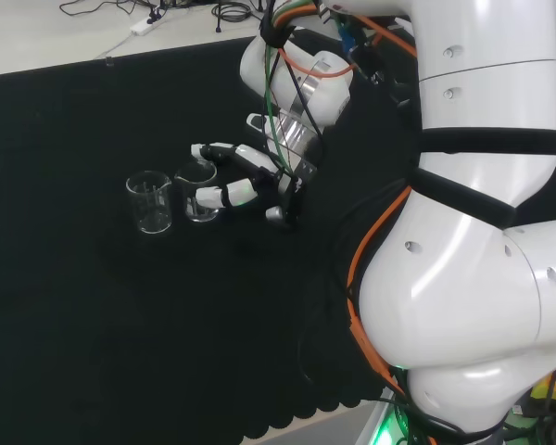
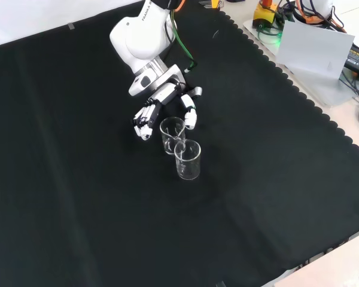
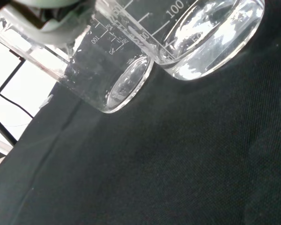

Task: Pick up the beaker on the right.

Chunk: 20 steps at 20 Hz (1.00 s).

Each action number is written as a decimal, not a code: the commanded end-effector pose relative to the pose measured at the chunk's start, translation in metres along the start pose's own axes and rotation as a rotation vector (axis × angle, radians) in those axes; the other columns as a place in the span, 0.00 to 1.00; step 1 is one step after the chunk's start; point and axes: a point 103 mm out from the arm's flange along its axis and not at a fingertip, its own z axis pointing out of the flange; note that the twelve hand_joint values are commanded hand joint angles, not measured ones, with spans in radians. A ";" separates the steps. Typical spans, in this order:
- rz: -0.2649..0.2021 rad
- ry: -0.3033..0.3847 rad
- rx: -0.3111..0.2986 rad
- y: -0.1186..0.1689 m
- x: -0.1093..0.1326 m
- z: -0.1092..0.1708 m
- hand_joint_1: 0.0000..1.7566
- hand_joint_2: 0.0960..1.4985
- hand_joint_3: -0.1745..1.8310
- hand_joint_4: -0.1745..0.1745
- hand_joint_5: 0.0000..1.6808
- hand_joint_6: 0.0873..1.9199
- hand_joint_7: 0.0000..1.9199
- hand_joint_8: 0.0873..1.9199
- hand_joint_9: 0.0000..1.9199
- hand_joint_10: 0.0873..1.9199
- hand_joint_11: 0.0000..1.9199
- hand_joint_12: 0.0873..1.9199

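Front view: hand (image 2: 161, 104) open, fingers flanking upper beaker (image 2: 172, 134), no grip.

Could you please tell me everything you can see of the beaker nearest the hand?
The nearer beaker is clear glass, upright on the black cloth and holds a little clear liquid, with white printed marks on its wall. The hand reaches around it, fingers on either side; contact is unclear. A second beaker stands close beside it.

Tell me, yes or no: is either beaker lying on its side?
No: in the front view both the near beaker and the beaker by the hand stand upright on the black cloth.
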 end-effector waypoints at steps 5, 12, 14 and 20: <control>-0.030 0.059 -0.021 0.005 0.001 0.006 0.47 0.31 0.39 0.43 0.25 0.00 0.16 0.26 0.21 0.26 0.00 0.58; -0.025 0.043 -0.017 0.006 0.001 0.006 0.47 0.31 0.39 0.43 0.26 0.00 0.18 0.26 0.22 0.26 0.00 0.59; -0.027 0.040 -0.017 0.006 0.001 0.005 0.47 0.31 0.39 0.43 0.27 0.00 0.18 0.26 0.22 0.26 0.00 0.60; -0.027 0.025 -0.013 0.012 0.008 0.008 0.48 0.31 0.39 0.43 0.28 0.00 0.19 0.26 0.22 0.26 0.00 0.60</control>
